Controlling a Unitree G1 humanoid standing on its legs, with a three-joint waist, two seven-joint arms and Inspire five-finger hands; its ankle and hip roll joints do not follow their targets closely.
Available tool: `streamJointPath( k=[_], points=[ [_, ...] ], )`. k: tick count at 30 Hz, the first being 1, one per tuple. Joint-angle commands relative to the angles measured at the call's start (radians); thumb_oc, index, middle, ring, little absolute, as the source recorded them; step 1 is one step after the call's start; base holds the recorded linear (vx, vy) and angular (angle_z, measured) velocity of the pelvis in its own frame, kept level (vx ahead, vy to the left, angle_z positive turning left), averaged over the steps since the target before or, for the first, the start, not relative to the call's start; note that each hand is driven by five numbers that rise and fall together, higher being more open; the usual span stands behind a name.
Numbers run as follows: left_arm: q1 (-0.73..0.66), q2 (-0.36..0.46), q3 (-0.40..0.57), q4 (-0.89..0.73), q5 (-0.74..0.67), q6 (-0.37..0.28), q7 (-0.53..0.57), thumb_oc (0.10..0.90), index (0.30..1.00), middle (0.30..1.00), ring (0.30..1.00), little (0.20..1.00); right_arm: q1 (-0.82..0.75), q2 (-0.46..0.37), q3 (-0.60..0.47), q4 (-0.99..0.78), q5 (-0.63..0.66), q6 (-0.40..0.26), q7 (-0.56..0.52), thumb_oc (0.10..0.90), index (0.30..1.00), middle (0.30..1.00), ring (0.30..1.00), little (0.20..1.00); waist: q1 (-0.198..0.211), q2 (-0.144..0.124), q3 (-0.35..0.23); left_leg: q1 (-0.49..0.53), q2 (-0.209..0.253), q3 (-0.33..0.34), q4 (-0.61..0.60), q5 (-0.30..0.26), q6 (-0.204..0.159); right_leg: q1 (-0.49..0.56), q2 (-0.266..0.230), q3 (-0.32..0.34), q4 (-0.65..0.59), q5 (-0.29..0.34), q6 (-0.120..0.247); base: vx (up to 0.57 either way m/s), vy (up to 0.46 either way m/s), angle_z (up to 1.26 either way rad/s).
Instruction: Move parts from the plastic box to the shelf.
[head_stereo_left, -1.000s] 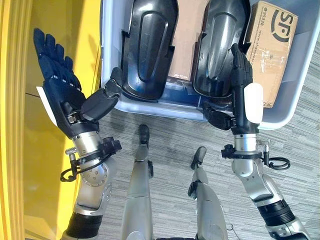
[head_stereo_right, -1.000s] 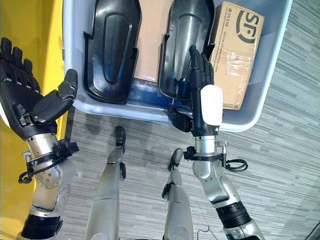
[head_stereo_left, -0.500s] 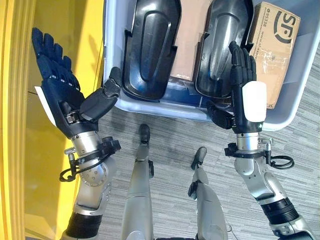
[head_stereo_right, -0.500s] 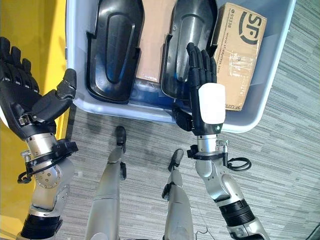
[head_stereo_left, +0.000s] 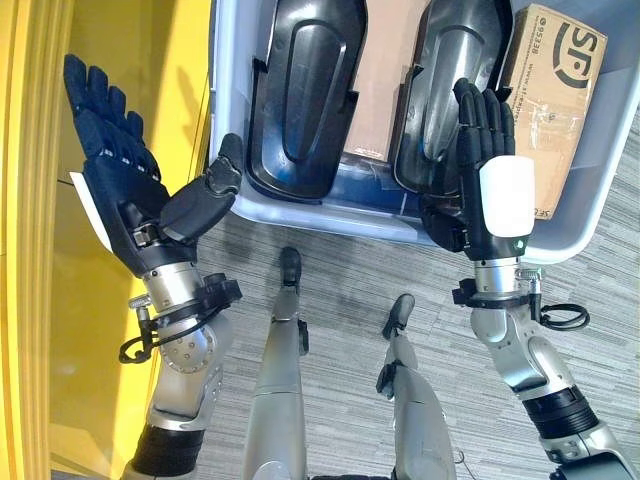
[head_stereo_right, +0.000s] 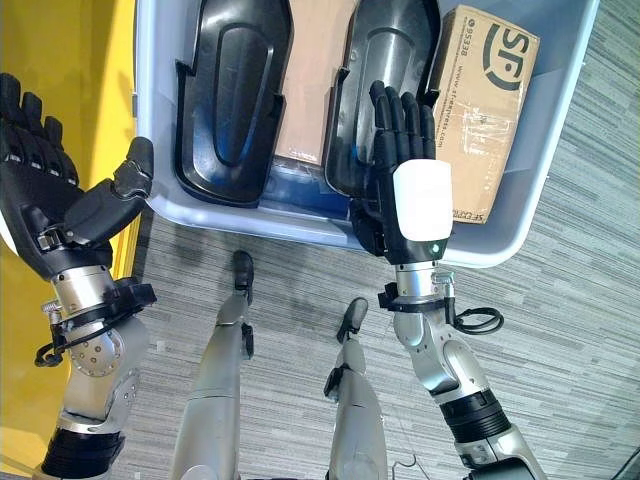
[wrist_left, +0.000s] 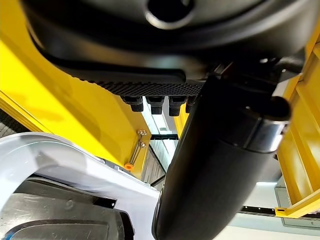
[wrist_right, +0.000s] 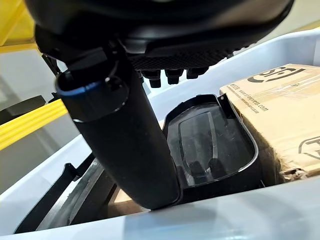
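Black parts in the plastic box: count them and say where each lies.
2. One black part lies on the plastic box's left side; the other lies right of it, beside the cardboard box. More may be hidden underneath.

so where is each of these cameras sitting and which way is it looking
Left eye view: on the head, looking down at the plastic box and the open left hand over the yellow shelf.
Right eye view: beside it, same scene; the open right hand hovers over the right black part.
Left wrist view: along the left hand toward the shelf and the box's rim.
Right wrist view: along the right hand into the box, at that part and the cardboard box.
Both wrist views share the plastic box.
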Motion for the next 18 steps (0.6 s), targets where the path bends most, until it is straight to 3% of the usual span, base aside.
streamJointPath(
  k=[1, 10, 16, 18],
  points=[
    [-0.021, 0.037, 0.06, -0.17, 0.079, -0.101, -0.009, 0.9, 1.0, 1.0, 1.0, 1.0, -0.054, -0.041, -0.015, -0.026, -0.023, -0.035, -0.055, 0.9, 1.0, 1.0, 1.0, 1.0, 0.016, 0.0, -0.014, -0.038, -0.001, 0.029, 0.045, -0.057, -0.024, 0.27, 0.03, 0.001, 0.001, -0.15, -0.005, 0.0, 0.0, 0.0],
    [-0.022, 0.032, 0.062, -0.159, 0.053, -0.104, -0.018, 0.9, 1.0, 1.0, 1.0, 1.0, -0.081, -0.022, 0.006, 0.011, 0.05, -0.049, -0.018, 0.9, 1.0, 1.0, 1.0, 1.0, 0.018, -0.001, -0.014, -0.043, -0.001, 0.029, 0.048, -0.059, -0.023, 0.269, 0.029, 0.001, -0.001, -0.148, -0.004, 0.0, 0.0, 0.0],
    [-0.019, 0.027, 0.064, -0.142, 0.024, -0.1, -0.035, 0.9, 1.0, 1.0, 1.0, 1.0, -0.083, 0.011, 0.01, 0.026, 0.212, -0.087, 0.039, 0.9, 1.0, 1.0, 1.0, 1.0, 0.015, -0.012, -0.014, -0.039, 0.0, 0.022, 0.057, -0.082, -0.032, 0.279, 0.033, 0.007, -0.002, -0.157, -0.008, 0.02, -0.01, 0.0],
    [-0.015, 0.027, 0.069, -0.14, 0.018, -0.1, -0.039, 0.9, 1.0, 1.0, 1.0, 1.0, -0.087, 0.006, 0.013, 0.024, 0.221, -0.089, 0.048, 0.9, 1.0, 1.0, 1.0, 1.0, 0.015, -0.011, -0.014, -0.048, 0.002, 0.032, 0.056, -0.062, -0.022, 0.271, 0.034, 0.0, -0.001, -0.15, -0.009, -0.02, 0.013, 0.01]
  ],
)
